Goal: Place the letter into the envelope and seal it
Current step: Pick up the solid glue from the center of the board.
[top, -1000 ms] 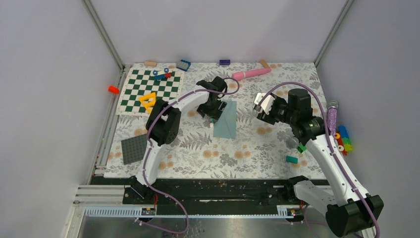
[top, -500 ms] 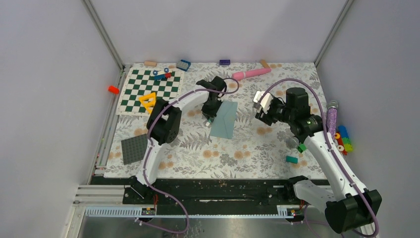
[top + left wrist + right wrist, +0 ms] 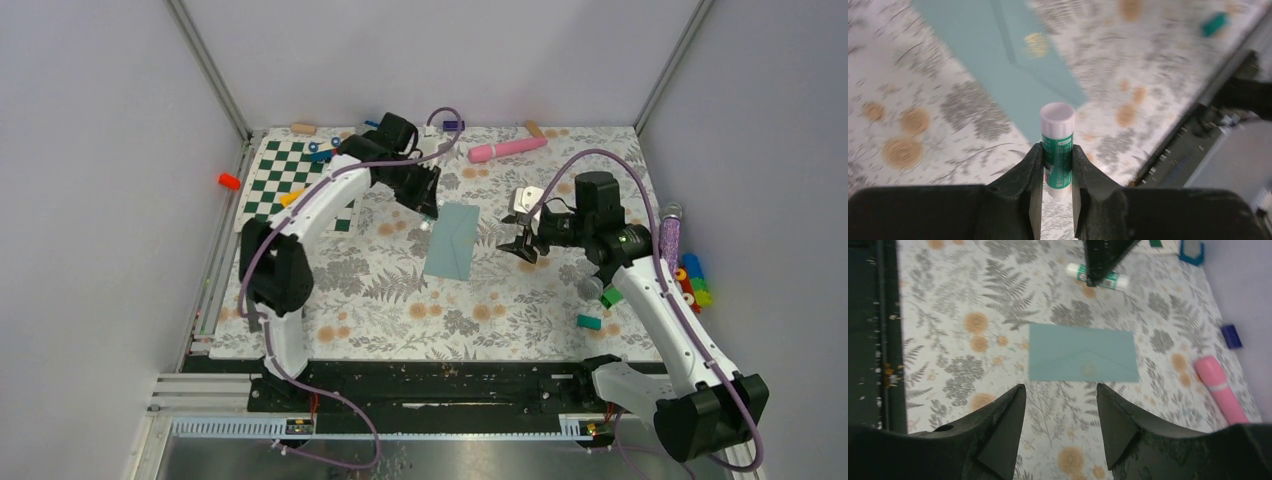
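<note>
- Floral-print cloth (image 3: 380, 290) covers the table; plain grey walls on 3 sides.
- Mid-table: envelope (image 3: 452, 242) lies flat on the cloth, btwn the 2 grippers. Long side runs away from the arm bases, tilted a bit. Flap folded down, small round pale mark at its tip.
- Just off envelope's far-left corner (top view): glue stick (image 3: 1057, 120), green-white label, white cap. Touching the cloth or not – can't tell.
- L gripper (image 3: 1057, 155) is clamped on the glue stick. Fingers press both sides of the labelled body; cap end pokes out past the tips. L wrist cam sees part of envelope beyond the cap, blurred.
- R gripper (image 3: 1060, 407) sits to the right of envelope, near but apart. Jaws spread wide, nothing btwn them. R wrist cam looks across the whole envelope to the glue stick on the far side.
- Far edge: pink cylinder (image 3: 508, 148) lies on the cloth, small purple block (image 3: 453, 125) to its left.
- Far-left corner: green-white chequered board (image 3: 300, 180), partly under the L arm.
- Right side, nearer the bases: 2 small green blocks (image 3: 589, 321), 1 close to the R arm.
- Beyond cloth's right edge: glittery purple stick (image 3: 668, 235) and a cluster of coloured pieces (image 3: 692, 280).
- Off the cloth, left: small orange piece (image 3: 230, 181).
</note>
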